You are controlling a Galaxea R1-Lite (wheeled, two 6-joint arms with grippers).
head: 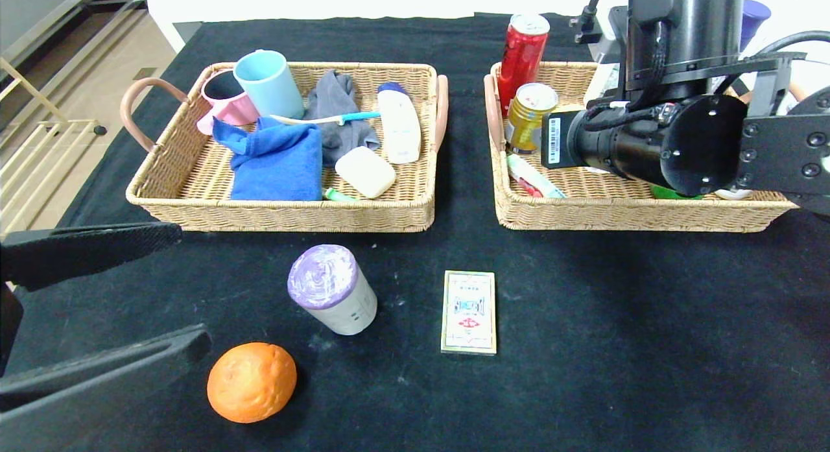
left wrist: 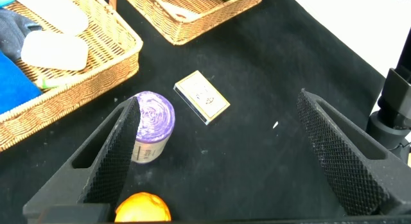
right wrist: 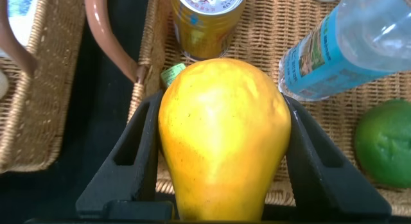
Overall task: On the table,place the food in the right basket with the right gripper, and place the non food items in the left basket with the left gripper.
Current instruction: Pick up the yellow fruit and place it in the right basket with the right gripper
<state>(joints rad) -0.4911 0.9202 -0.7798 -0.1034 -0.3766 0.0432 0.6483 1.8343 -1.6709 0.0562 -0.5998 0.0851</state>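
My right gripper (right wrist: pixel 221 103) is shut on the yellow pear-shaped fruit (right wrist: pixel 221 140) and holds it over the right basket (head: pixel 622 217), near its left handle. In the head view the black wrist (head: pixel 648 144) hides the fruit and fingers. On the table (head: pixel 648 348) lie the orange (head: pixel 251 382), the purple-topped roll (head: pixel 332 290) and the flat card box (head: pixel 469 312). My left gripper (head: pixel 181 286) hangs wide open and holds nothing at the near left, close to the orange (left wrist: pixel 142 208) and roll (left wrist: pixel 152 124). The left basket (head: pixel 279 217) stands behind them.
The right basket holds a red can (head: pixel 522 53), a yellow can (head: pixel 528 115), a clear bottle (right wrist: pixel 347 51) and a green fruit (right wrist: pixel 385 144). Mugs (head: pixel 269 82), a blue cloth (head: pixel 279 160), soap (head: pixel 364 172) and a white tube (head: pixel 399 124) fill the left basket.
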